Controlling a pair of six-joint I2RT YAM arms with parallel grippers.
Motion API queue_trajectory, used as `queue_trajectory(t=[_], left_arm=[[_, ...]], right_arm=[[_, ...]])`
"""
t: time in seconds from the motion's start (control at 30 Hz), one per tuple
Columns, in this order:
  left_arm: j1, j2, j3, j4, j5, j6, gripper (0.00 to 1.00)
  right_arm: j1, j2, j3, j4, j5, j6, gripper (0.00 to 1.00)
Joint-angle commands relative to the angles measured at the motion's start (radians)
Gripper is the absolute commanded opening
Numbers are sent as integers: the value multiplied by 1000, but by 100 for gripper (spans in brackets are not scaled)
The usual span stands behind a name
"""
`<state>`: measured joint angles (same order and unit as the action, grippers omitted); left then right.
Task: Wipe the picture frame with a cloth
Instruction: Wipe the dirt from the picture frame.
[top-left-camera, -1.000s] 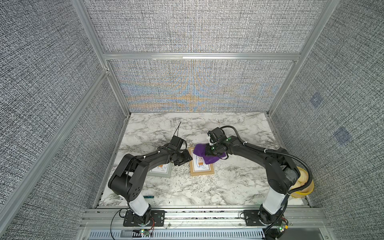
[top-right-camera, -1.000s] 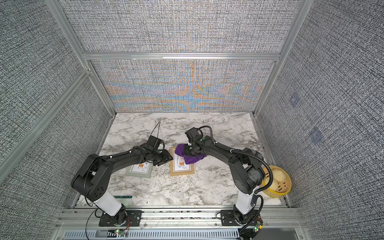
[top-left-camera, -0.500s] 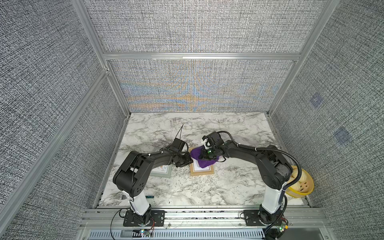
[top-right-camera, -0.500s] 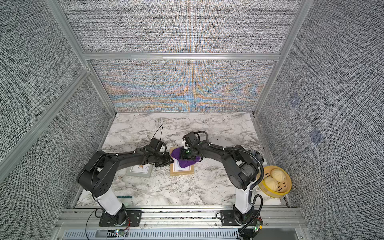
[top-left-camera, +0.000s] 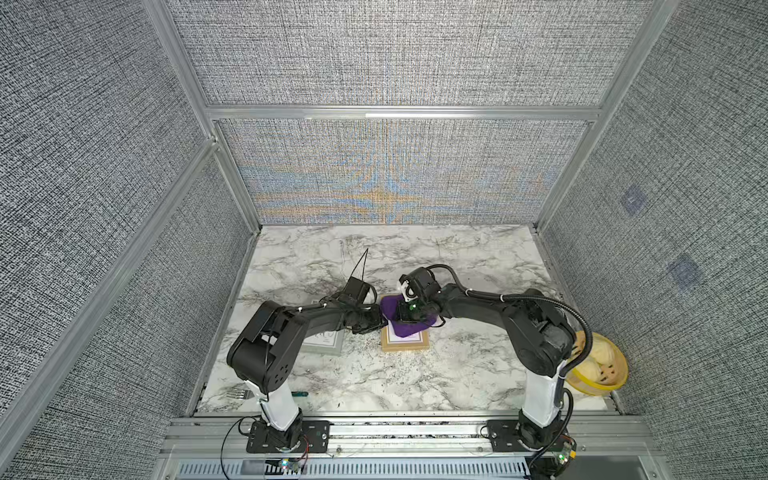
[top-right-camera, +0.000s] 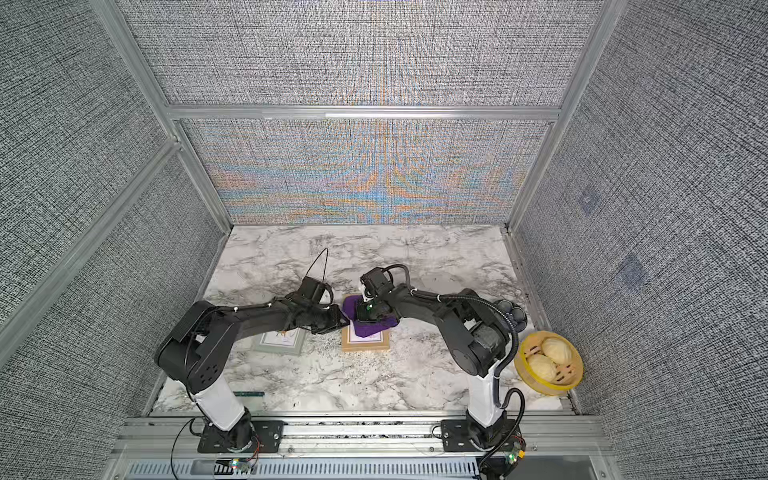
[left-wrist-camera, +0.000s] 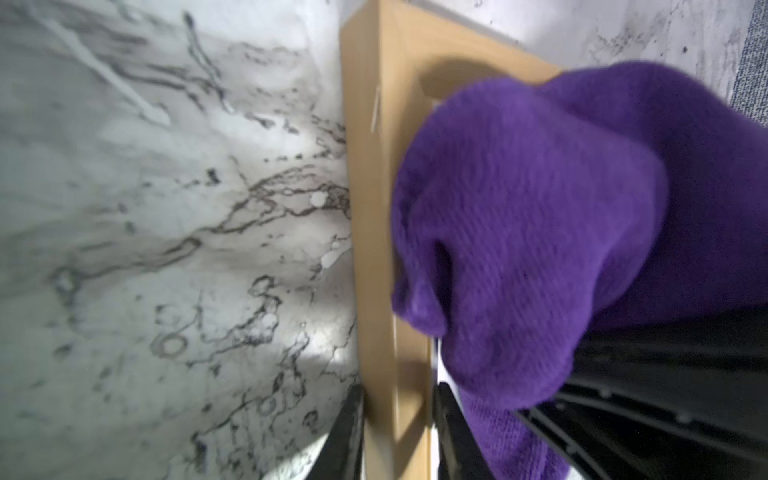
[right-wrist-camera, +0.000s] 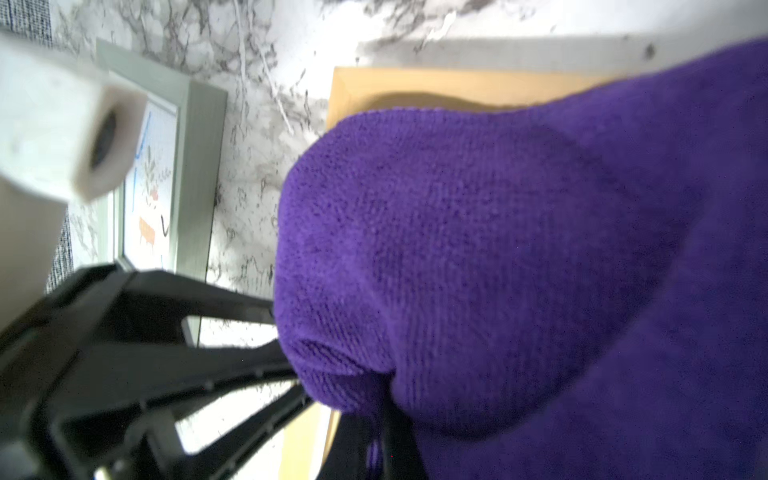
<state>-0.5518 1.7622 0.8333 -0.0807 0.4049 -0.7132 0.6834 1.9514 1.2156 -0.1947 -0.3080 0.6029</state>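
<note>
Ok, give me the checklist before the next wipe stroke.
1. Grip: right gripper shut on cloth: ok.
2. Contact: cloth lies on wooden frame, covering its far part: ok.
3. Brace: left gripper at the frame, fingers flanking one rail: ok.
4. Clearance: grey frame lies apart from wooden frame: ok.
5. Cleanliness of the uncovered near part: cannot tell.

Deep purple cloth (top-left-camera: 409, 330) at right pincer (top-left-camera: 409, 316). Tan picture frame (top-left-camera: 405, 345) under it. Grey-green second frame (top-left-camera: 326, 345) near left pincer (left-wrist-camera: 398, 432). White marble worktop (top-left-camera: 374, 374), grey-black veins. Both pincers black.
</note>
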Motion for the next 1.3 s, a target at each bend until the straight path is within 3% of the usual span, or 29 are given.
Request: queue_trajectory(t=[0.0, 0.07, 0.23, 0.33, 0.63, 0.8, 1.03, 1.27], left_arm=[[-4, 33, -9, -306, -78, 85, 23], [-3, 53, 39, -411, -107, 119, 22], [-1, 49, 41, -413, -125, 119, 21], [0, 51, 41, -403, -126, 98, 20], [-1, 62, 53, -369, -117, 51, 20], [-1, 58, 52, -380, -113, 63, 20], [0, 61, 54, -405, -120, 99, 20], [0, 56, 31, -406, -157, 59, 17]], right_arm=[[-12, 34, 14, -107, 215, 68, 0], [-21, 43, 34, -122, 264, 91, 0], [-38, 53, 95, -133, 322, 62, 0], [-38, 52, 117, -128, 249, -9, 0], [-2, -52, -99, -128, 17, -122, 0], [25, 6, -6, -138, -9, -136, 0], [20, 67, 120, -136, 231, -13, 0], [12, 44, 137, -298, 480, 75, 0]])
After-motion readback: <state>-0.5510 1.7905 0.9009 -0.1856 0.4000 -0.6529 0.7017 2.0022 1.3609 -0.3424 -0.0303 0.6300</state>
